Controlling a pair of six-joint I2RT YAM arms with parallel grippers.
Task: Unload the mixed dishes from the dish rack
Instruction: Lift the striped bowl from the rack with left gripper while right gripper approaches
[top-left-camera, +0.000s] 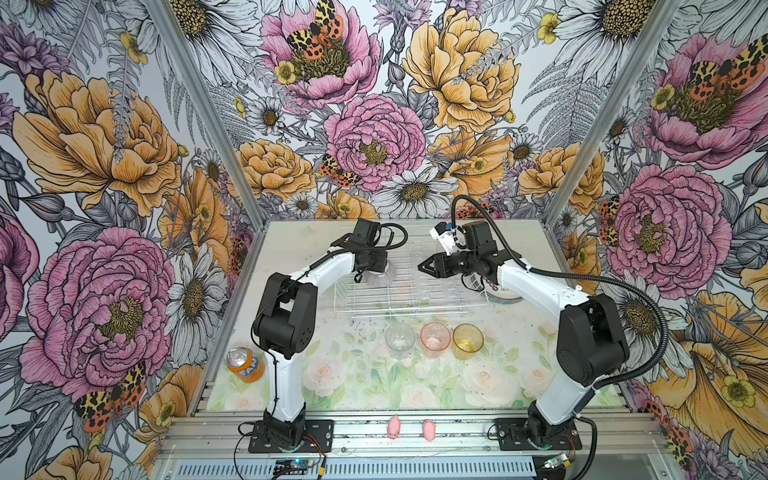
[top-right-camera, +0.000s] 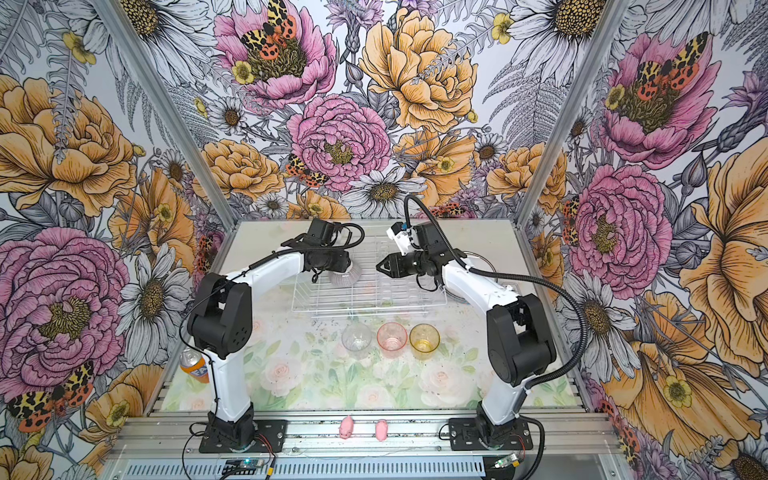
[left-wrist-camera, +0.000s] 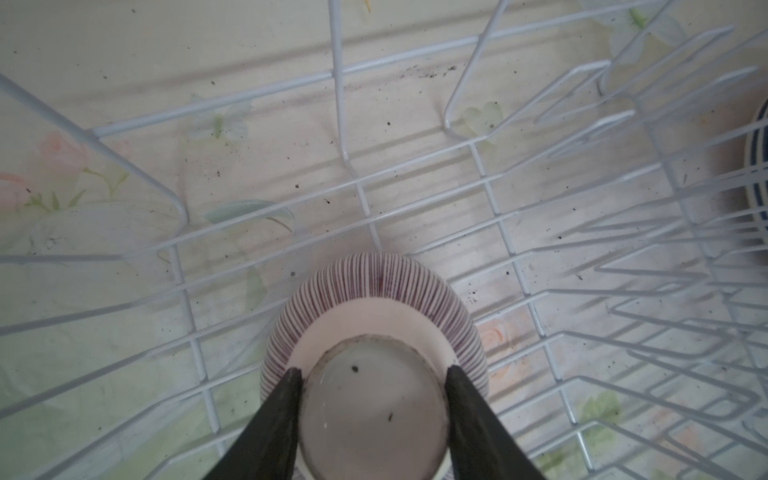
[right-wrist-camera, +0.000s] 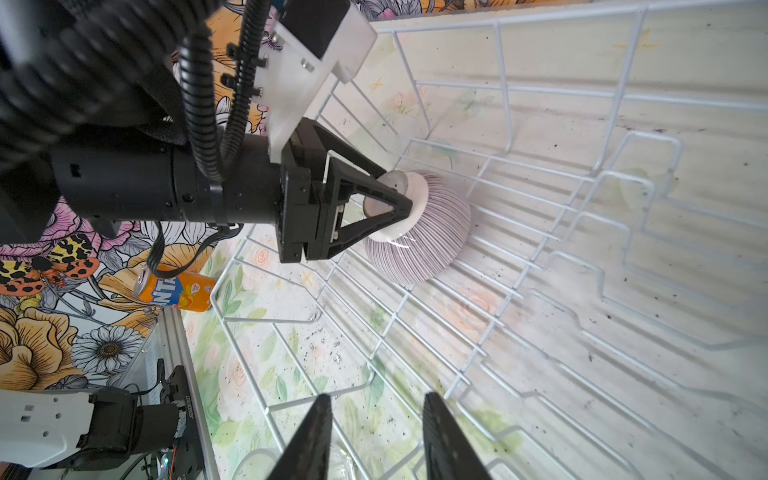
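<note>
Bowl (left-wrist-camera: 374, 282) foot pinched in left claw (left-wrist-camera: 374, 370); right claw (right-wrist-camera: 377, 397) part-open, empty.

The only lettering that can be read stands on the orange drink can (top-left-camera: 245, 365), upright at about 8 o'clock on the tabletop (top-left-camera: 374, 386), close to the left arm's base. In a top view its blue label shows the white capitals "FAN", with the rest wrapped out of sight around the side. In the right wrist view the same can (right-wrist-camera: 174, 289) shows "NTA" in white on blue, with a small round emblem beside it that is too small to read. A white sticker (top-left-camera: 471, 283) under the right arm carries dark print, also too small to make out.
</note>
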